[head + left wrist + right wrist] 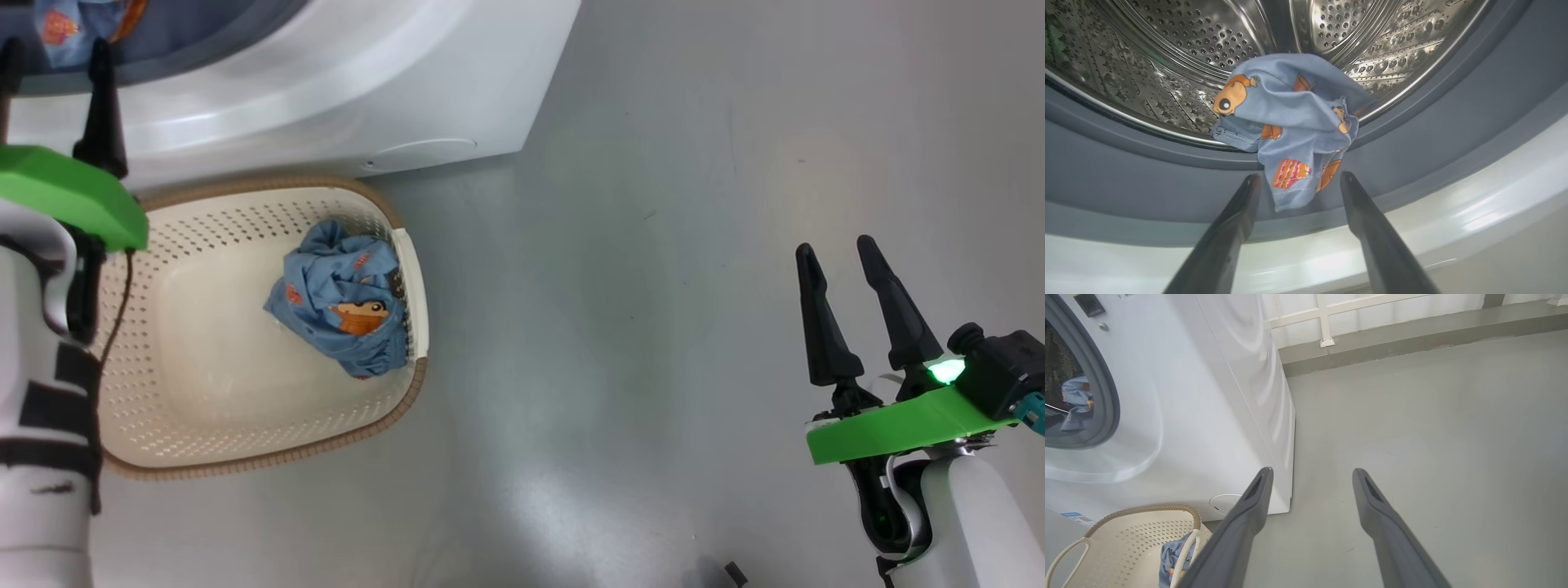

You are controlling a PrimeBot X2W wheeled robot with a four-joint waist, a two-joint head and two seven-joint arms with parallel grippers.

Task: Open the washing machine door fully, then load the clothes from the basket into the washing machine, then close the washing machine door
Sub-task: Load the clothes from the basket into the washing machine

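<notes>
The white washing machine (343, 90) stands with its mouth open; the washing machine door is out of view. One light blue piece of the clothes (1294, 122) hangs over the steel drum's lip and the grey-blue gasket (1433, 134). My left gripper (1300, 176) is open just in front of it, one finger on each side of its hanging end, gripping nothing. A second blue bundle (347, 298) lies at the right end of the cream basket (204, 441) on the floor below the machine. My right gripper (834, 249) is open and empty over the floor, far to the right.
Grey floor (653, 327) spreads to the right of the machine and basket. A low ledge and a wall with a white rail (1327, 322) lie behind. A round white cap (1224, 503) and a blue label (1077, 518) sit at the machine's base.
</notes>
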